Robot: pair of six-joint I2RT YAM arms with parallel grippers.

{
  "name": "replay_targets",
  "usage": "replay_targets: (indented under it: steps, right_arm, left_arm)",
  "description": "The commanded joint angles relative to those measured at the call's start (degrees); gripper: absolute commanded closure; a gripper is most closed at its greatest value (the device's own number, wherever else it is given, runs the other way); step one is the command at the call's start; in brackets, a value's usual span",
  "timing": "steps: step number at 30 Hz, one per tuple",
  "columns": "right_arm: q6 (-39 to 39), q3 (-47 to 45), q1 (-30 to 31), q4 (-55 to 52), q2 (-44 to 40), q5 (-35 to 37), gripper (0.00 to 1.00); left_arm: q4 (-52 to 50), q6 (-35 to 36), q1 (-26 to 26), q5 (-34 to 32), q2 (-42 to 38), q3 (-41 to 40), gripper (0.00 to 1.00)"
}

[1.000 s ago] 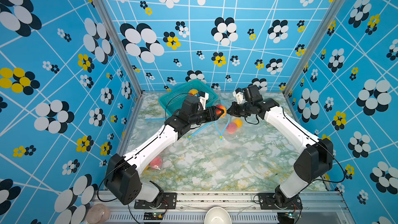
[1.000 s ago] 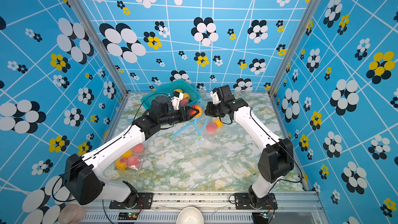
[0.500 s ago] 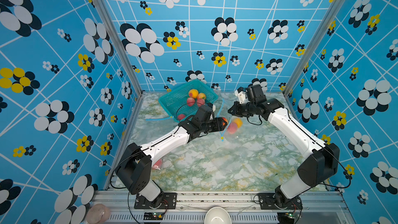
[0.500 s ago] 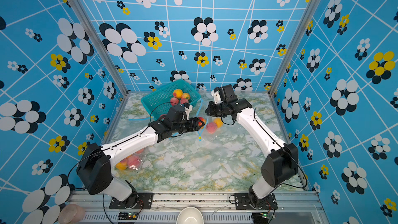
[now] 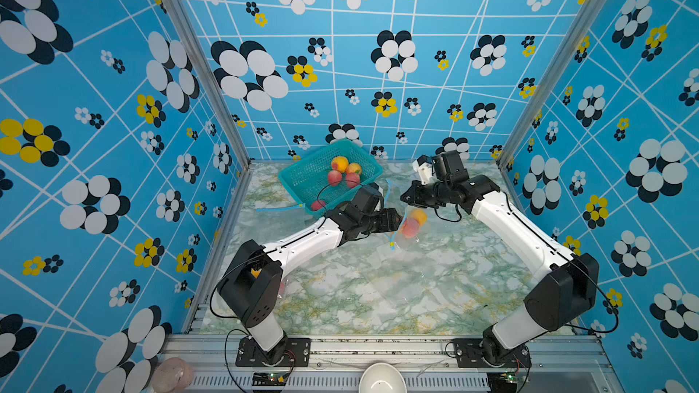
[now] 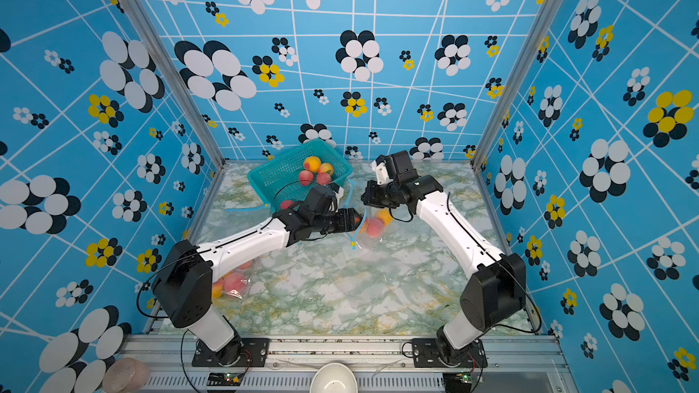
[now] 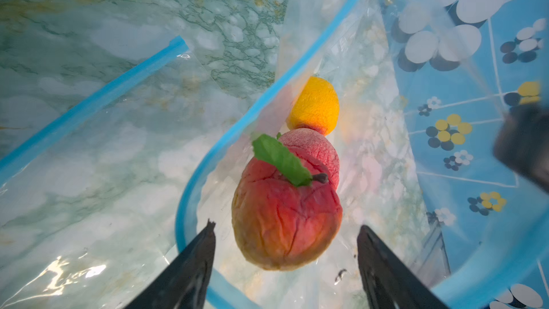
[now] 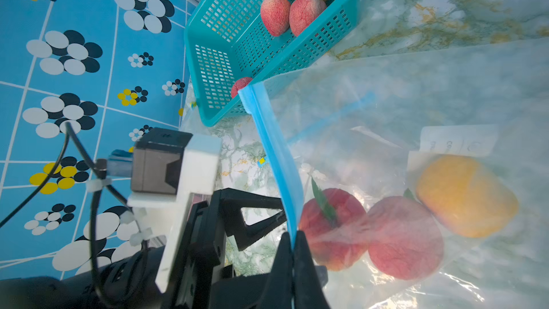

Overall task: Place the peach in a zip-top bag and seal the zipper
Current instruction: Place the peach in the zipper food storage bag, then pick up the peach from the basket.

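**Both top views:** The zip-top bag (image 5: 414, 240) lies on the worktop (image 5: 378, 296) toward 12 o'clock. A teal basket (image 5: 302, 183) of spare peaches (image 5: 344, 172) stands at 11. The left end effector (image 5: 396, 219) is at the bag's mouth, and the right end effector (image 5: 407, 198) is just beyond it.

**Left wrist:** The peach (image 7: 286, 212) sits inside the loop of the blue zipper (image 7: 190, 191), between widely spread jaws and touching neither. Its long axis runs from the end effector into the bag, stem and leaf leading. I judge that to be about 3 o'clock on the worktop.

**Right wrist:** The jaws are pinched tight on the zipper. Two further peaches (image 8: 404, 239) lie deeper in the bag. Insertion appears complete. The zipper gapes open, so sealing is outstanding.
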Motion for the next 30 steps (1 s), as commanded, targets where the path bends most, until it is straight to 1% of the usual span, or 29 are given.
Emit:
replay_targets:
  steps: [1, 9, 14, 16, 18, 23, 24, 26, 30]
  right_arm:
    - [-0.05, -0.69, 0.03, 1.03, -1.55, -0.64, 1.0]
    - [-0.15, -1.23, -0.01, 1.45, -1.04, -0.01, 1.0]
    - [0.09, -1.65, -0.01, 1.8, -1.25, -0.01, 1.0]
    - [-0.15, -1.76, -0.05, 1.57, -1.31, 0.23, 1.0]
    - [-0.23, -1.82, -0.17, 1.41, -1.38, 0.5, 1.0]
    - [-0.12, -0.94, -0.23, 1.39, -1.27, 0.32, 1.0]
    - [0.0, -0.82, -0.23, 1.53, -1.13, 0.17, 1.0]
    - [0.05, -0.51, -0.29, 1.61, -1.07, -0.25, 1.0]
    - [0.2, -0.1, -0.23, 1.64, -0.87, -0.71, 1.0]
  left_arm:
    - [-0.18, 0.55, -0.32, 1.6, -0.16, 2.54, 0.21]
    - [-2.33, 2.77, 0.43, 3.12, -3.6, 5.7, 0.18]
    - [-2.37, 2.09, 2.15, 4.23, -4.69, 5.58, 0.21]
    - [-2.89, 2.48, 2.41, 3.86, -5.24, 5.25, 0.24]
    - [-4.46, 3.39, 2.4, 3.4, -5.7, 5.15, 0.29]
    - [-6.76, 4.97, 2.13, 1.47, -7.48, 3.24, 0.52]
    - [-7.38, 5.29, 2.07, 0.34, -7.78, 2.81, 0.54]
    - [-8.24, 5.67, 2.0, -1.22, -8.05, 1.86, 0.54]
    - [-7.26, 5.25, 2.17, -0.73, -7.59, 1.02, 0.54]
